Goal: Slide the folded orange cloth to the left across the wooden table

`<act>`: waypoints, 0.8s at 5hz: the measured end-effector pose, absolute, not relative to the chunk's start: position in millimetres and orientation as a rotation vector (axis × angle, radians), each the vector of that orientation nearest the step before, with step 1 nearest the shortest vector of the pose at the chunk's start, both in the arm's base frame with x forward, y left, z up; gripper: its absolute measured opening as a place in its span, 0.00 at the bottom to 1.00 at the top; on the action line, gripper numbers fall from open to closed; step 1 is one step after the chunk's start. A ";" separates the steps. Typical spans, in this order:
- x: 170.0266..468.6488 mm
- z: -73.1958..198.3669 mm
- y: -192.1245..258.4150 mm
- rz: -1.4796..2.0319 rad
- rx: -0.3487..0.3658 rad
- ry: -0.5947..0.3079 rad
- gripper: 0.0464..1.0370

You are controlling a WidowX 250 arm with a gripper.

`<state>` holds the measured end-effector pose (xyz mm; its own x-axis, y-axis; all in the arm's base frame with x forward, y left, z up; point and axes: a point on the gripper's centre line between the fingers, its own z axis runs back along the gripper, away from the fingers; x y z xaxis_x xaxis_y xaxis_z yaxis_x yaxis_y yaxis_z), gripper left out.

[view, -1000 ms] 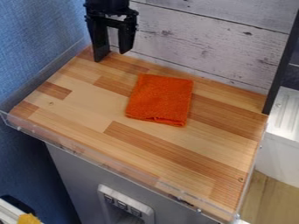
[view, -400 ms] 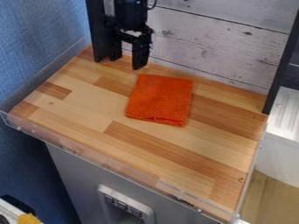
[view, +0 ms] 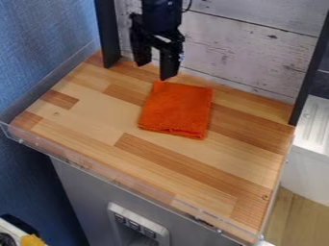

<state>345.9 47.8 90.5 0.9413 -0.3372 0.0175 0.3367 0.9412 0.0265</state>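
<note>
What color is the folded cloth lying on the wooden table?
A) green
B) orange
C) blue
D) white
B, because the folded cloth lying flat on the light and darker wood strips of the table is bright orange all over, with the black gripper open just past its far edge.

The black arm (view: 161,17) carries a thin dark cable (view: 188,6) (a small curve) and a blocky, two-fingered pincer (view: 155,71).
</note>
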 end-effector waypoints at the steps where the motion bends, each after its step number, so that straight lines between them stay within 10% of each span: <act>1: 346.0 91.4 38.8 -0.399 0.025 -0.037 0.96; 3: 343.2 100.3 26.1 -0.473 -0.004 -0.046 0.94; 4: 353.5 97.7 19.0 -0.507 -0.011 -0.067 0.65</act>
<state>353.5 19.0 97.7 0.8718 -0.4852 0.0672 0.4859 0.8740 0.0066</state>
